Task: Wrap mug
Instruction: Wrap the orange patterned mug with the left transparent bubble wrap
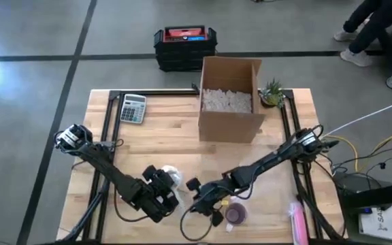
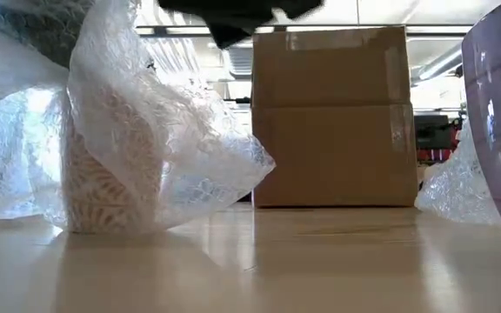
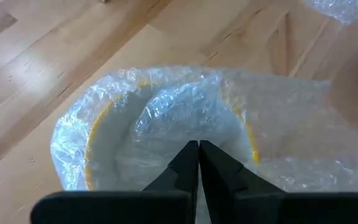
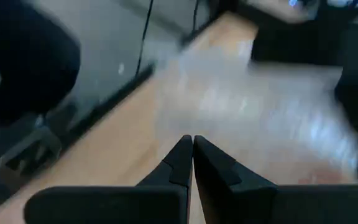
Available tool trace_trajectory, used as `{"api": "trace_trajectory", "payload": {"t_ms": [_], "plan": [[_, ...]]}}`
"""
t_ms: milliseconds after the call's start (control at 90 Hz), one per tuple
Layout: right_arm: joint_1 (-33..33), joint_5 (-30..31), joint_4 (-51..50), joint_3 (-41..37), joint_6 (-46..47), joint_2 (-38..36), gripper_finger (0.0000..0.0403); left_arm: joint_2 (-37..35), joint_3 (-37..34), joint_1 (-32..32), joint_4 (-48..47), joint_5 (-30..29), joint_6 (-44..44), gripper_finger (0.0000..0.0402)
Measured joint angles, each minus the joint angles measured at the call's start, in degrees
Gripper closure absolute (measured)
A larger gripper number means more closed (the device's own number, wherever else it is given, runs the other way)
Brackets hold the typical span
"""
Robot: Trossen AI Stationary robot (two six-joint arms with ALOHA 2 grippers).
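A cream mug with a yellow rim stands upright on the table, left of the middle near the front. Clear bubble wrap covers it and is tucked into its mouth. The low view shows the wrapped mug with loose wrap billowing above it. My left gripper is shut right over the mug's mouth. My right gripper is shut on nothing. It hangs near the front edge, beside a purple mug. My left gripper's shut fingertips meet the bubble wrap lining the mug's mouth, coming from above and pointing down into the opening. Whether a layer is caught between them cannot be told. The mug stands on the table.
An open cardboard box with white filler stands at the back middle. A calculator lies back left and a small plant sits back right. The purple mug has more bubble wrap beside it. A pink object lies front right.
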Motion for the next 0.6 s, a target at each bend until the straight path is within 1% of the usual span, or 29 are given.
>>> {"api": "trace_trajectory", "payload": {"t_ms": [89, 200, 256, 378, 456, 600], "plan": [[-0.86, 5.17, 6.16, 0.00, 0.57, 2.19, 0.0403, -0.02, 0.00, 0.00, 0.19, -0.03, 0.22, 0.0401], [-2.79, 11.31, 7.84, -0.07, 0.44, 3.36, 0.0403, -0.02, 0.00, 0.00, 0.66, -0.01, 0.35, 0.0398], [-4.15, 13.25, 8.26, -0.07, 1.48, 3.41, 0.0403, -0.02, 0.00, 0.00, 0.68, -0.01, 0.44, 0.0396], [-5.81, 12.96, 7.96, -0.07, 3.16, 3.48, 0.0403, -0.14, -0.03, 0.07, 0.86, 0.14, 0.67, 0.0395], [-6.16, 11.71, 7.73, -0.07, 2.63, 3.48, 0.0403, -0.58, -0.02, 0.04, 1.17, 0.47, 1.05, 0.0392], [-6.41, 11.52, 7.27, 0.02, 1.64, 4.60, 0.0403, -1.15, -0.11, 0.07, 1.13, 1.50, 2.49, 0.0370]]}}
